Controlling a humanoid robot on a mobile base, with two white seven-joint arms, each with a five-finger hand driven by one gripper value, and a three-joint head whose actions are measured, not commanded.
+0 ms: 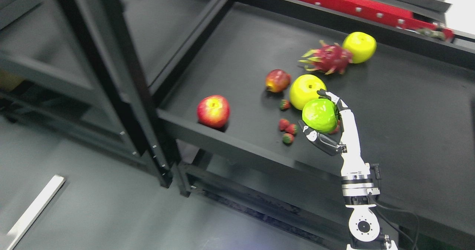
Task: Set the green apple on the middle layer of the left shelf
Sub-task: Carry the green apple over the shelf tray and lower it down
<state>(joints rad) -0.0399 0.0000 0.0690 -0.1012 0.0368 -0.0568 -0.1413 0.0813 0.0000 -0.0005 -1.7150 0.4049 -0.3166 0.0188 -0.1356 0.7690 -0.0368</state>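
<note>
Right hand (328, 122) comes up from the bottom edge right of middle, fingers (326, 93) curled around the green apple (320, 115), thumb under it, so it has the apple in a closed grasp; whether the fruit is clear of the tray surface or just resting on it can't be told from this angle. Left hand not seen. Landmark = the green apple: just behind it, touching or nearly so, a yellow apple (306, 90); further back and left of that a small reddish fruit (277, 80); far behind, a dragon fruit (327, 58) against a second yellow apple (359, 46); just left and slightly toward the camera, a few strawberries (287, 129); well left, a red apple (213, 111) near the front rim of the black tray (230, 138). The left shelf (41, 75) is far left of the apple, past the black upright post (122, 79); its middle layer looks like the grey board there, but that's a guess. Step in hand, judged: carry to that shelf. To do it well, lift straight up first so the yellow apple and strawberries don't get knocked, keep the grip firm since the round fruit can roll out of the fingers, pass over the tray rim and around the post, not through it, then set down flat on the layer before opening the fingers.
</note>
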